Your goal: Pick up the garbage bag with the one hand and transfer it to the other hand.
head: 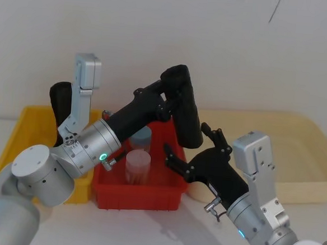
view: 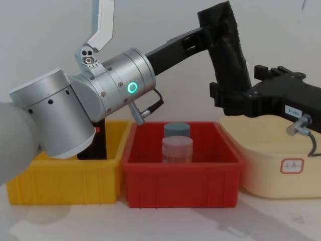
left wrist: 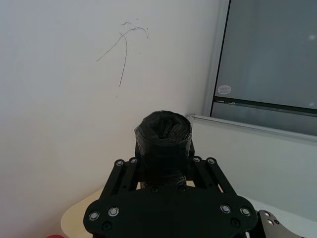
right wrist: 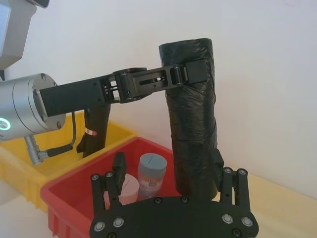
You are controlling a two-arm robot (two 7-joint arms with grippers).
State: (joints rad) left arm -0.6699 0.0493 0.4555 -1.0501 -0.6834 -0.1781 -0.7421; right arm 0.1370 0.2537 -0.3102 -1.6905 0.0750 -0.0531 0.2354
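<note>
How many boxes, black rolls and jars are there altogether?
Boxes: 3 (yellow box, red box, cream box)
Black rolls: 2 (garbage bag held by left gripper, open right gripper around its lower end; spare roll in yellow box)
Jars: 2 (grey-lidded jar, pale jar, in red box)
Total: 7

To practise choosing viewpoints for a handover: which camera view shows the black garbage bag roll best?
The right wrist view: the garbage bag shows almost full length, the left gripper clamping its top, the open right gripper around its lower end. Chest view hides its lower end; head view foreshortens it; left wrist view shows one end.
</note>
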